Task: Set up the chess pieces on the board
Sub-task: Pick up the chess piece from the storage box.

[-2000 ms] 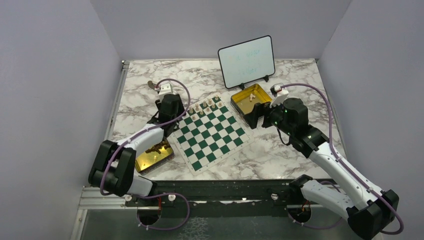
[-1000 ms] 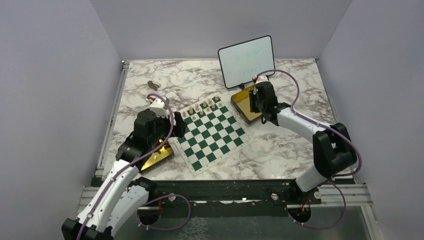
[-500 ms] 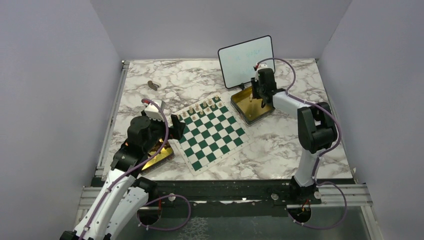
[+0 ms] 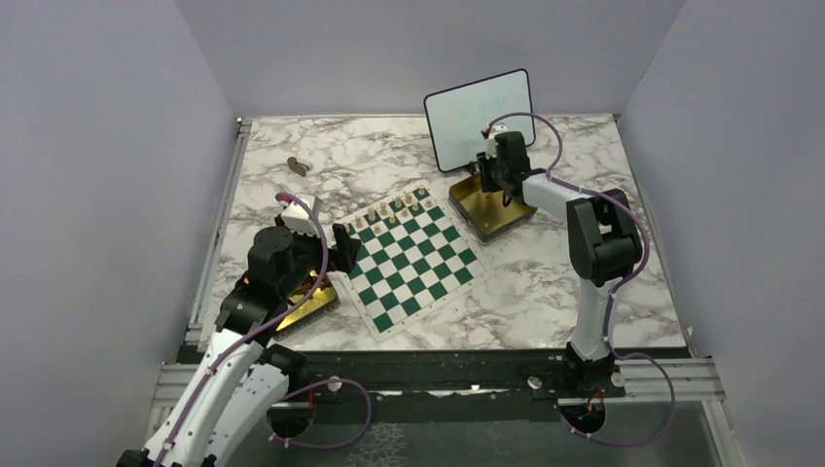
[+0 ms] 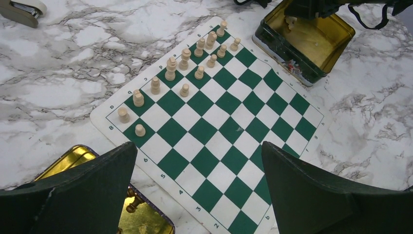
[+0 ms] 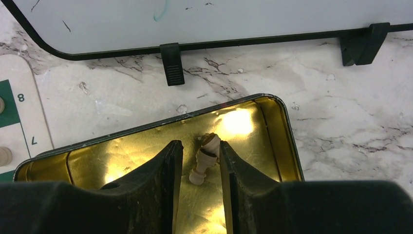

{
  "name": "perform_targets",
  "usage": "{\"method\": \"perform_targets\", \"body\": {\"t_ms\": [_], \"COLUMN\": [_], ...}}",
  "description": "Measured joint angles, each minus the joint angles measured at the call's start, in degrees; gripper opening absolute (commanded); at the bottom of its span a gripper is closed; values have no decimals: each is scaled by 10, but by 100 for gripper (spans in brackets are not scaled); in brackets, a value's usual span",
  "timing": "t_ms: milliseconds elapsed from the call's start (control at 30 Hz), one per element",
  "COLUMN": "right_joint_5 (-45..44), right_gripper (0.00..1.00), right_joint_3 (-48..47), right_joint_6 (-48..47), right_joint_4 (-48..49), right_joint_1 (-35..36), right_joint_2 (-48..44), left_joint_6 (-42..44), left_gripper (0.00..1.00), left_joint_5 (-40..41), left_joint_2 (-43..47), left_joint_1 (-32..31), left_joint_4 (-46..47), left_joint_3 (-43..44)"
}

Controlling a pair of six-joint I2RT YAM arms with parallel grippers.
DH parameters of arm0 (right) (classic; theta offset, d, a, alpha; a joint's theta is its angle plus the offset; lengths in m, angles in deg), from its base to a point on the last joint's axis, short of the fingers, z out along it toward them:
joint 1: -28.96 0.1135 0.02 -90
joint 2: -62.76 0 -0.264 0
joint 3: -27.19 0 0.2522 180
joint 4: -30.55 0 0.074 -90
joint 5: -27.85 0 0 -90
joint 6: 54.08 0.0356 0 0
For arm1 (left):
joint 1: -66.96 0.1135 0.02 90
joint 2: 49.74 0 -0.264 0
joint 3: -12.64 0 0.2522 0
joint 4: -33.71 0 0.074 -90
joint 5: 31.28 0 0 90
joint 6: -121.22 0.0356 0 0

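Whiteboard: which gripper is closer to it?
Right. The right gripper is over the gold tin just in front of the whiteboard; the left gripper is across the chessboard from it.

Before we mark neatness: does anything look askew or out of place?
The board lies turned diagonally to the table's edges. One pale piece lies tilted in the gold tin, between the right gripper's fingers.

Two rows of pale beige wooden chess pieces point(image 5: 170, 69) crowd the far edge of the green-and-white checked board point(image 5: 229, 131); its other squares lie bare. The framed whiteboard point(image 6: 195, 19) stands close behind the gold rectangular tin point(image 6: 272, 126), blocking that side
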Motion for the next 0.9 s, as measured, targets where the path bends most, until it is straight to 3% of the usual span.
{"method": "perform_targets", "body": {"t_ms": [900], "right_joint_5": [5], "right_gripper": [25], "right_joint_3": [-22], "right_joint_6": [-6], "right_joint_4": [-59], "right_joint_1": [0], "right_joint_2": [24], "left_joint_6": [0], "left_gripper": [99], "left_joint_5": [0], "left_joint_2": [7], "left_joint_1": [0], "left_joint_4": [0], "left_joint_3": [0]}}
